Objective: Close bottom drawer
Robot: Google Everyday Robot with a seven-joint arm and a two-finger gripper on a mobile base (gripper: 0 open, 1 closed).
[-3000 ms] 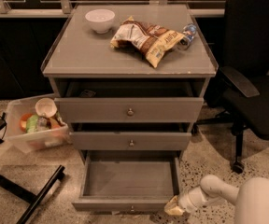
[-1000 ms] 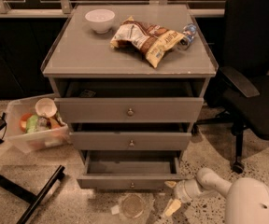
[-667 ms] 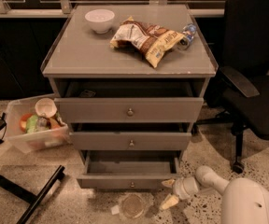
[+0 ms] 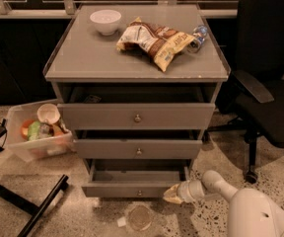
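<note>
Checking the bottom drawer (image 4: 117,189): it sat slightly pulled out at the cabinet's (image 4: 83,53) base, at 9 o'clock from our gripper (image 4: 174,194), which was low at the front's right end. We couldn't tell whether the gripper was open or closed.

The gripper (image 4: 174,194), at the right end of the bottom drawer (image 4: 132,189), is too small to make out closely. That drawer's interior is mostly hidden beneath the middle drawer (image 4: 138,148). The chair (image 4: 270,107) is cut by the right edge.

We see the grey, round-knobbed bottom drawer (image 4: 127,188) slightly open; our gripper (image 4: 173,194) sits at its front's right end.
</note>
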